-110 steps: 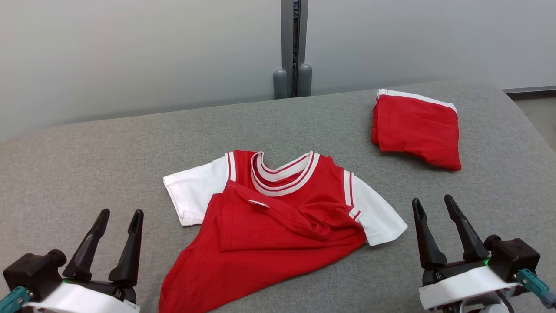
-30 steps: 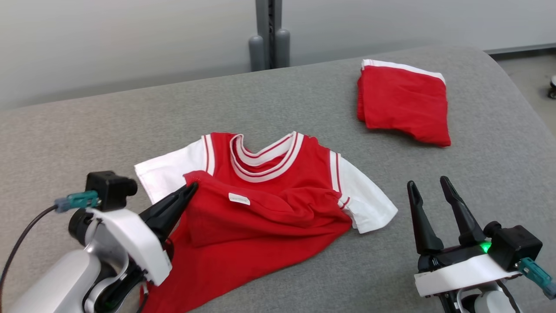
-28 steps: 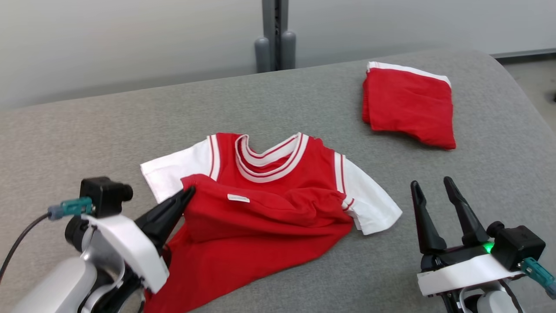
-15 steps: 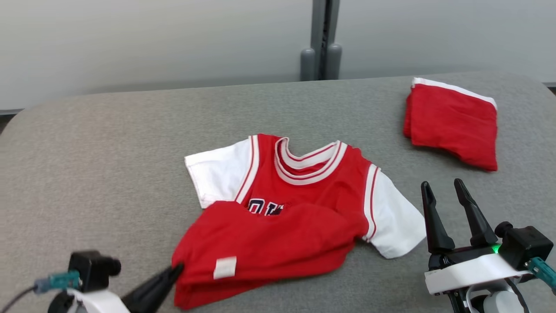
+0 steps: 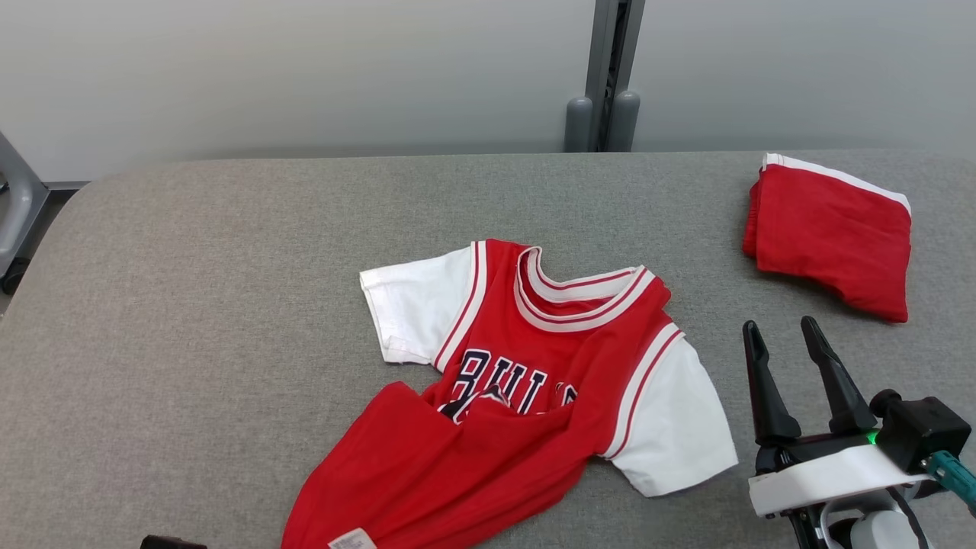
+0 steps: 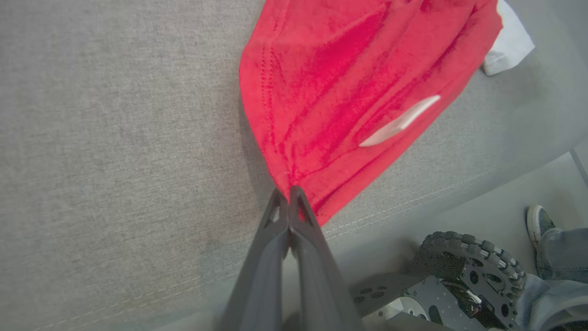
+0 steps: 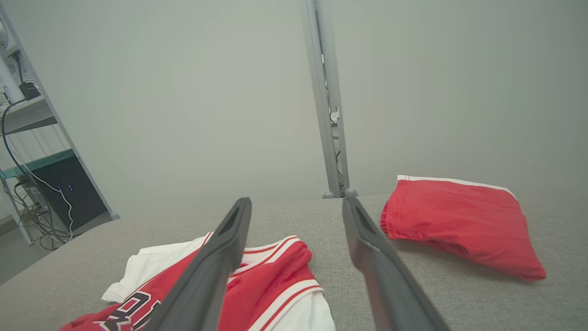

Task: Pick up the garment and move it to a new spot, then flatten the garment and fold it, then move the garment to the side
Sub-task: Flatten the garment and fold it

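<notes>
The garment is a red jersey with white sleeves and dark lettering, lying face up in the middle of the grey padded table. Its lower hem is drawn toward the table's near edge, still a little bunched below the lettering. In the left wrist view my left gripper is shut on the hem corner of the garment, close to the table's front seam. My right gripper stands open with nothing between its fingers, to the right of the garment's white sleeve. The right wrist view shows the right gripper beside the garment.
Folded red shorts with a white band lie at the back right. A grey post rises behind the table against a pale wall. Below the table's front edge are the robot's wheel and a person's shoe. A shelf rack stands far left.
My left gripper has pulled the folded-over hem down toward the near edge, uncovering the lettering, and has dropped below the head view. The head camera has turned left. The right gripper has stayed put.
</notes>
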Robot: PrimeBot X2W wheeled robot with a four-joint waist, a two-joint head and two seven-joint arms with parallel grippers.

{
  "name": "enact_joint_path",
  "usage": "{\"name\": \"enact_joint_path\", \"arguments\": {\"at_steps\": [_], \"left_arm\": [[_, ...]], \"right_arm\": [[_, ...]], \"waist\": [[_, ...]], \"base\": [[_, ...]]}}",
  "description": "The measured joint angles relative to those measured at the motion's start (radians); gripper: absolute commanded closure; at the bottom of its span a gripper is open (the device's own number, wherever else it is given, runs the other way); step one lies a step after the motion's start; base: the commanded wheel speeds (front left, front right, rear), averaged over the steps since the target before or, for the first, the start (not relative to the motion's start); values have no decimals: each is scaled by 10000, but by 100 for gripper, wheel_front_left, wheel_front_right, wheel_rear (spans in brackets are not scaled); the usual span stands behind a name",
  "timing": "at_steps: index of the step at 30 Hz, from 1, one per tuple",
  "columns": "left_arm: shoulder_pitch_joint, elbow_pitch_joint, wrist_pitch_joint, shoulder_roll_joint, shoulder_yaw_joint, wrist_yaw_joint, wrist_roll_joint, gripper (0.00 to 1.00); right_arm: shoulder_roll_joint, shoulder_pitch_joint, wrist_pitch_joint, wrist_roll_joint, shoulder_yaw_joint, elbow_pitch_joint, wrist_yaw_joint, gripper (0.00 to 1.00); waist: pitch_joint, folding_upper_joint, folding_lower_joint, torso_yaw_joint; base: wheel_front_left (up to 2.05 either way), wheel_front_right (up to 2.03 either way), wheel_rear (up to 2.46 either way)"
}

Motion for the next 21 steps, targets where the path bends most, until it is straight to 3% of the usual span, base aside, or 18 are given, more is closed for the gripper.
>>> {"name": "enact_joint_path", "arguments": {"at_steps": [8,9,10,11,12,15,21], "left_arm": [[-6,1099,230,-453,-385,-274,2,100],[-28,1103,198,-506,-385,-336,-36,95],[-48,1106,180,-535,-380,-372,-56,69],[-62,1122,157,-554,-372,-385,-56,27],[-76,1131,142,-570,-355,-414,-58,0],[-209,1055,-115,-502,-176,-341,-2,0],[-477,514,-1273,-385,727,293,291,0]], "right_arm": [[-2,-1,0,-65,10,15,-2,0],[0,1,0,-71,10,15,-2,0],[0,2,0,-71,12,15,0,0],[-2,2,0,-71,17,19,0,0],[0,3,0,-71,23,21,-2,0],[-2,4,0,-73,23,19,0,0],[-2,14,0,-121,-19,15,0,0]], "waist": [[56,0,0,-62],[62,0,0,-65],[70,0,0,-70],[77,0,0,-76],[78,0,0,-84],[82,0,0,-98],[85,0,0,-49]], "base": [[0,0,0],[0,0,0],[0,0,0],[0,0,0],[0,0,0],[0,0,0],[0,0,0]]}}
